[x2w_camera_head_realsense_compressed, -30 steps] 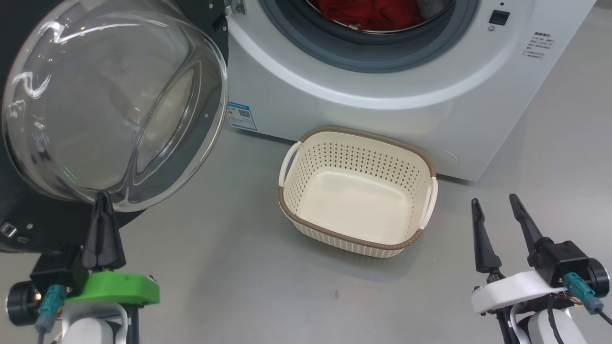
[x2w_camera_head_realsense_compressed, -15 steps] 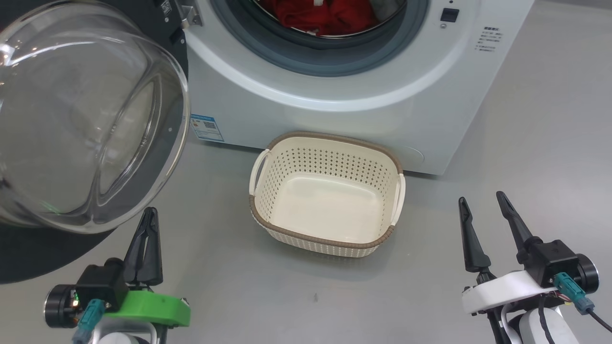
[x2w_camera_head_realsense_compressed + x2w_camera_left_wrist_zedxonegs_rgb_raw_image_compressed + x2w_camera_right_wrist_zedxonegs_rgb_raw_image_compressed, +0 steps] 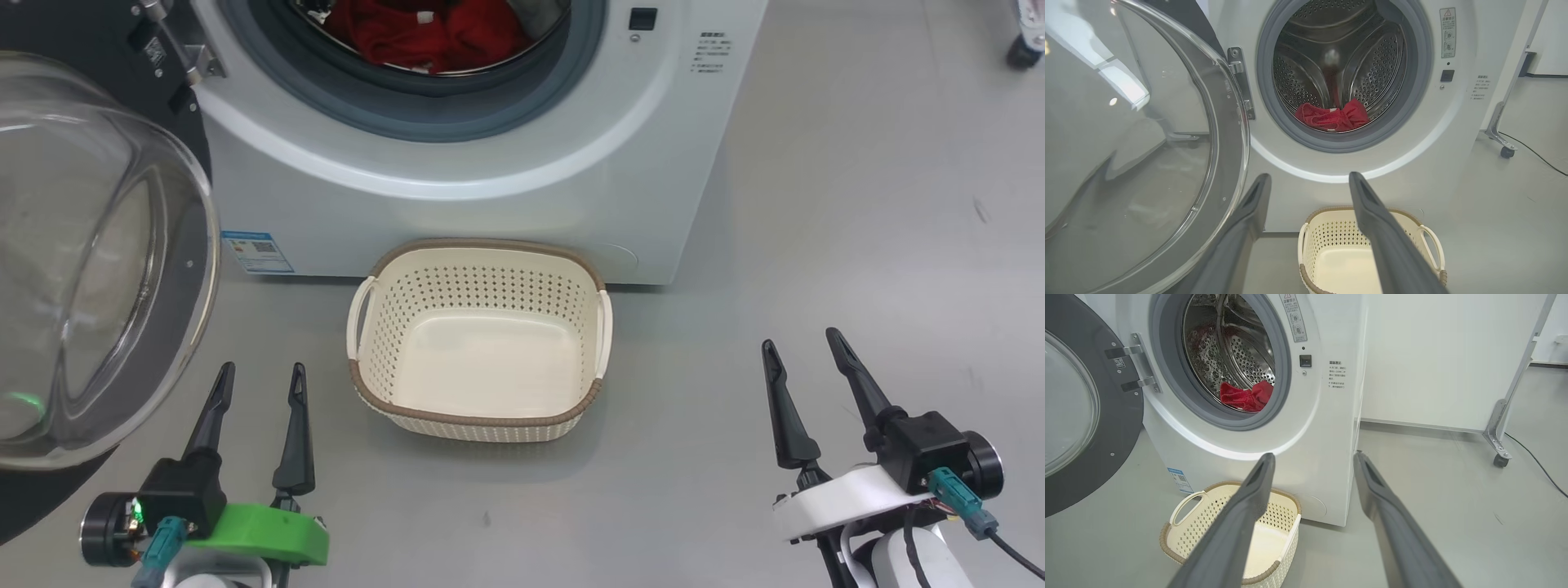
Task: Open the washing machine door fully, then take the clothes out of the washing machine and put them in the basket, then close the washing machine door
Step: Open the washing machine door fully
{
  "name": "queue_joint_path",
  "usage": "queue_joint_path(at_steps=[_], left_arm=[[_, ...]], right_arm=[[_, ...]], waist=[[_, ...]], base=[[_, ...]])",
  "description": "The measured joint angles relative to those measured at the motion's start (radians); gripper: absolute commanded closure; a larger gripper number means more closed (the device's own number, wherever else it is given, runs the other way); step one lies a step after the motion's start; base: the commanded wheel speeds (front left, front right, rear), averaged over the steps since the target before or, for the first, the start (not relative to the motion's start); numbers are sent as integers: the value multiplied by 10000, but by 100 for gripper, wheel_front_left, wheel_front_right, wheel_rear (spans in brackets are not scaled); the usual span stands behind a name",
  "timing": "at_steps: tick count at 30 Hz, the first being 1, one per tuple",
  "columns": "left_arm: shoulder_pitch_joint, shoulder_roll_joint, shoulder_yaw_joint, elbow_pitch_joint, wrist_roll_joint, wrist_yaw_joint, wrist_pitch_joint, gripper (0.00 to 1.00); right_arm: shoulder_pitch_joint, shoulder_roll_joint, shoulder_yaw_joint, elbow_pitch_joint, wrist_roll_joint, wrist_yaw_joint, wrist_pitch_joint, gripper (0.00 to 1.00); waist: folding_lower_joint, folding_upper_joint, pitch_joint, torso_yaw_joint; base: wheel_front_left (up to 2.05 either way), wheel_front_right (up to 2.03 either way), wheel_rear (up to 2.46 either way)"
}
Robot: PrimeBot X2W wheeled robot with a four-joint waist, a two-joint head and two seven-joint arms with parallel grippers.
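1. Far left: the washing machine door (image 3: 98, 269). It is swung wide on its hinge with the glass bowl turned toward me. I judge it fully open, so that step looks done.

2. Lower left: my left gripper (image 3: 262, 369). It sits near the door's rim but apart from it, with fingers spread and nothing between them.

3. Centre, floor: the basket (image 3: 482, 245). It stands close against the front of the washing machine (image 3: 490, 196), directly below the drum mouth, with no garment in it yet.

4. Centre, top: the clothes (image 3: 433, 37). The red bundle lies at the bottom of the drum, just behind the grey seal. Its long axis runs side to side across the opening. From my left gripper it lies ahead, upward and a little to the right. In the left wrist view it sits almost in line between the two fingers.

5. Lower right: my right gripper (image 3: 800, 339). Its fingers are parted and empty. It is well off to the right and points nearer the machine's right front corner than the drum.

Remark: the left arm is nearer and has the straighter line. I would reach with it, clearing the seal lip and closing across the bundle's short width.
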Motion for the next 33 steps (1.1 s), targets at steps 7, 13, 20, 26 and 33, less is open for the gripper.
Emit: queue_joint_path(at_steps=[7,13,20,26,33], left_arm=[[5,0,167,-12,17,165,0,0],[55,0,176,0,31,184,0,0],[56,-2,23,92,244,257,0,0],[63,2,27,242,263,270,0,0],[86,-6,-69,351,263,301,0,0]], right_arm=[[3,6,111,-38,17,54,0,0],[62,15,130,-40,75,54,0,0],[183,33,-38,-107,142,27,0,0],[184,38,-56,-199,142,25,0,0],[267,38,-155,-265,144,-50,0,0]], waist=[[0,0,-41,-755],[0,0,-99,-1316],[0,0,-189,-1593],[0,0,-243,-1606],[0,0,-305,-1497]], base=[[0,0,0],[0,0,0],[0,0,0],[0,0,0],[0,0,0]])
